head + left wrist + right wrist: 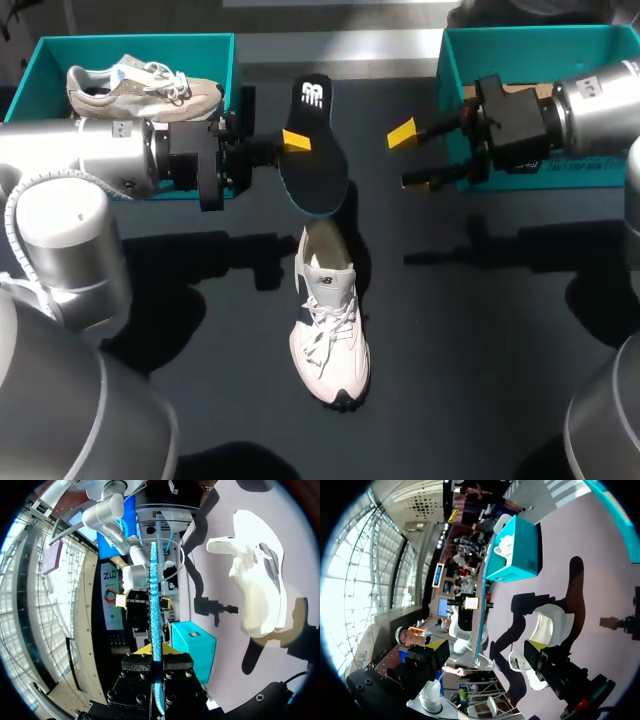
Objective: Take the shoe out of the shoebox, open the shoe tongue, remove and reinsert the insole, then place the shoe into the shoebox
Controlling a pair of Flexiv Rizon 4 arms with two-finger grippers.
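From above, the left gripper point(297, 142) is clamped on the edge of a black insole point(314, 150), holding it in the air above the heel of a white sneaker point(330, 330). The sneaker lies on the dark table point(480, 330), toe toward the robot. The right gripper point(414, 158) hangs with its fingers spread, just beside the insole and not touching it. A beige sneaker point(145, 88) sits in the left shoebox point(130, 42); the right shoebox point(520, 35) lies behind the right arm.

In the left wrist view, the left gripper point(156, 652) pinches the insole point(154, 590), seen edge-on with its blue underside. The white sneaker point(260, 580) lies on the table off to one side, and the right shoebox point(197, 650) stands beyond the fingers.

In the right wrist view, the right gripper point(486, 645) is spread wide. The insole point(482, 625) stands edge-on ahead of it, with the white sneaker point(547, 625) beside it and the left shoebox point(517, 560) farther off.
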